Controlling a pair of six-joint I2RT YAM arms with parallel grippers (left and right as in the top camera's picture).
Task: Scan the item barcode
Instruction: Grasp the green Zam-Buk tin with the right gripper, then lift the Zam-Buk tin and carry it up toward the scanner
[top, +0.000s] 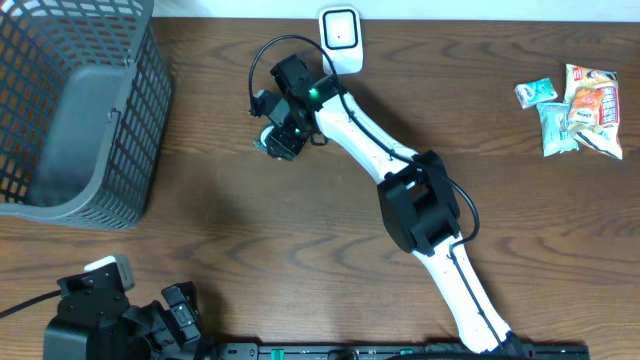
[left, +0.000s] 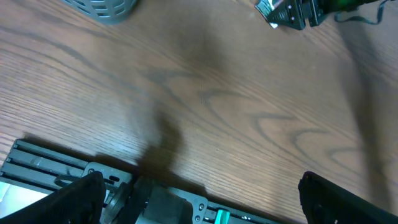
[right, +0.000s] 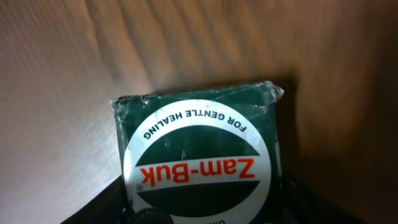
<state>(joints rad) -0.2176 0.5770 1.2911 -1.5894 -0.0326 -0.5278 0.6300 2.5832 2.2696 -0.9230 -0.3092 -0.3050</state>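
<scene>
The item is a dark green Zam-Buk box (right: 199, 155) with a white round label. It fills the right wrist view and sits between my right gripper's dark fingers, which are still part open at its two sides just above the wood. Seen from overhead, my right gripper (top: 276, 138) is around the item (top: 262, 140) at the back middle of the table, just left of and in front of a white scanner (top: 340, 35). No barcode shows on the box. My left gripper (left: 211, 208) rests wide open and empty at the front left.
A grey wire basket (top: 75, 110) stands at the back left. Several snack packets (top: 575, 110) lie at the back right. The right arm (top: 420, 200) stretches diagonally across the middle of the table. A metal rail (left: 62, 168) runs along the front edge.
</scene>
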